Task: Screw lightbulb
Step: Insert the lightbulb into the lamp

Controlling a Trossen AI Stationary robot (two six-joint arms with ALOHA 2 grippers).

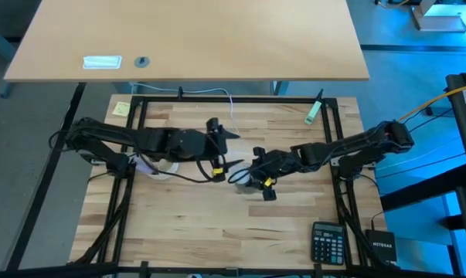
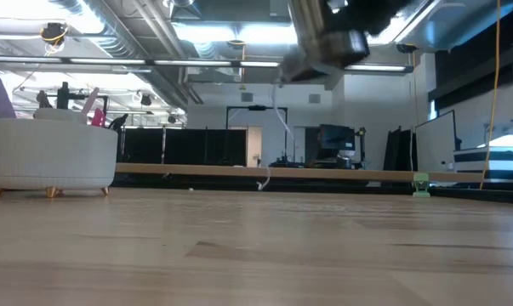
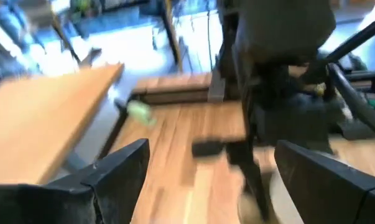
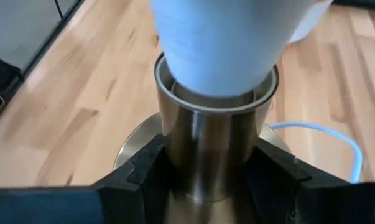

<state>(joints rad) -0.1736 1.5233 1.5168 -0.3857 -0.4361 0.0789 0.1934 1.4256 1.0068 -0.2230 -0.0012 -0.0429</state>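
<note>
The right gripper (image 4: 212, 171) had its fingers (image 4: 151, 165) clenched around the metal socket (image 4: 206, 146), holding it above the table (image 1: 217, 224) near the middle. The lightbulb (image 4: 221, 43) sat with its narrow end inside the socket's open mouth, and a thin white cord (image 4: 333, 134) trailed behind. The left gripper (image 1: 221, 147) hung just beside it over the table's centre, its fingers (image 3: 122, 168) spread wide and released, grasping nothing. A black calculator (image 1: 328, 242) lay at the table's near right corner.
</note>
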